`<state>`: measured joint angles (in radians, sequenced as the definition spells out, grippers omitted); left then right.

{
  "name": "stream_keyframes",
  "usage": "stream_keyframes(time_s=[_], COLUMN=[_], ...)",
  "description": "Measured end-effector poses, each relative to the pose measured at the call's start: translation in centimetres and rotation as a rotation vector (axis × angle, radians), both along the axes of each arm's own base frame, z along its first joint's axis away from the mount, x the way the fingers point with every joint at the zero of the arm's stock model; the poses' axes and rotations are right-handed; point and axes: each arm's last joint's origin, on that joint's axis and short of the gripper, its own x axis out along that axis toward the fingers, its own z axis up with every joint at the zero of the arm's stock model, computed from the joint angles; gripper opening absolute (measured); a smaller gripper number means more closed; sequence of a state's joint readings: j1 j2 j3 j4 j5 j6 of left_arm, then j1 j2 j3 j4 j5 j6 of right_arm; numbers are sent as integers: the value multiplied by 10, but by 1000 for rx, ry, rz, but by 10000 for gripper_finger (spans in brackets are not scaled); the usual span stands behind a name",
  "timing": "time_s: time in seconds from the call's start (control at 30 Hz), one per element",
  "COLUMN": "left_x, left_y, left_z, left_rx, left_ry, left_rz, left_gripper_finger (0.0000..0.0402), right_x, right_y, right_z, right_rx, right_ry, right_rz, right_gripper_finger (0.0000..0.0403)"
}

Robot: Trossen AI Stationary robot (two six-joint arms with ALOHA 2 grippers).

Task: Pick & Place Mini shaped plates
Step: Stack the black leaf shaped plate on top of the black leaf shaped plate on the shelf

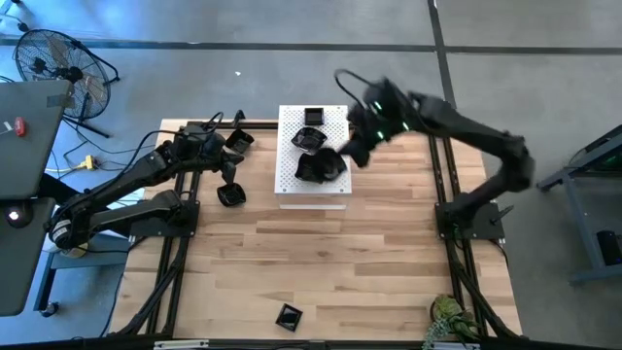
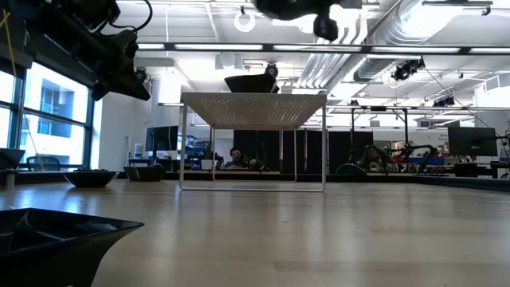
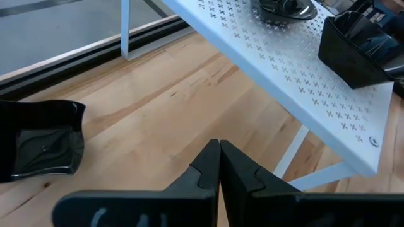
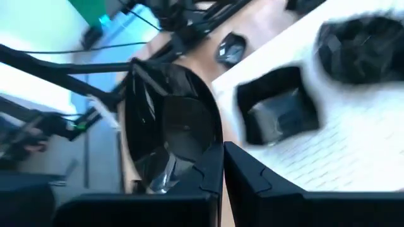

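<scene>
Several glossy black mini plates show. In the high view three sit on the white perforated board (image 1: pixel 313 185): a square one (image 1: pixel 313 117) and two others. More lie on the wood: one (image 1: pixel 231 195) just near of my left gripper (image 1: pixel 230 175), one (image 1: pixel 240 139) far of it, one (image 1: pixel 289 316) by the near edge. My left gripper (image 3: pixel 219 151) is shut on nothing, above the table left of the board. My right gripper (image 1: pixel 348 154) is over the board's right part, shut on a round plate (image 1: pixel 321 167). My right gripper (image 4: pixel 222 157) pinches the round plate's rim (image 4: pixel 211 148) between its two fingers, right at the edge. The plate (image 4: pixel 170 132) is tilted, its hollow turned toward the wrist camera. It is held above the board; in the low view the gripper (image 2: pixel 295 8) is well over the board top.
The board is a raised shelf on thin white legs (image 2: pixel 253 110), standing at the table's far middle; three plates show on top. A floor fan (image 1: pixel 58 63) and a side desk stand left of the table, a small plant (image 1: pixel 449 319) at the near right corner.
</scene>
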<state>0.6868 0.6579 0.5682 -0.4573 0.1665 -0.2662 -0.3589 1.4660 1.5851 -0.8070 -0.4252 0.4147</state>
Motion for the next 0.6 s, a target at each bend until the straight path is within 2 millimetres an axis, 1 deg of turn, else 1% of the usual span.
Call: stream_keyframes(time_s=[0.07, 0.13, 0.23, 0.33, 0.4, 0.47, 0.6], left_x=[0, 0, 0, 0, 0, 0, 0], left_y=[0, 0, 0, 0, 1, 1, 1], left_z=[0, 0, 0, 0, 0, 0, 0], left_rx=[0, 1, 3, 8, 8, 8, 8], left_ry=[0, 0, 2, 7, 7, 7, 7], left_rz=[1, 1, 5, 17, 18, 18, 18], left_gripper_finger=[1, 1, 1, 1, 1, 1, 1], right_x=[12, 25, 44, 58, 64, 69, 73], right_y=[-25, -51, -87, -118, -133, -142, -149], right_z=[2, -2, -19, -38, -48, -55, -65], right_rx=[-47, -80, -117, -137, -150, -168, -204], right_ry=[30, 67, 127, 173, 194, 204, 212], right_rz=[21, 36, 46, 51, 35, 38, 73], right_gripper_finger=[7, 7, 7, 7, 8, 9, 8])
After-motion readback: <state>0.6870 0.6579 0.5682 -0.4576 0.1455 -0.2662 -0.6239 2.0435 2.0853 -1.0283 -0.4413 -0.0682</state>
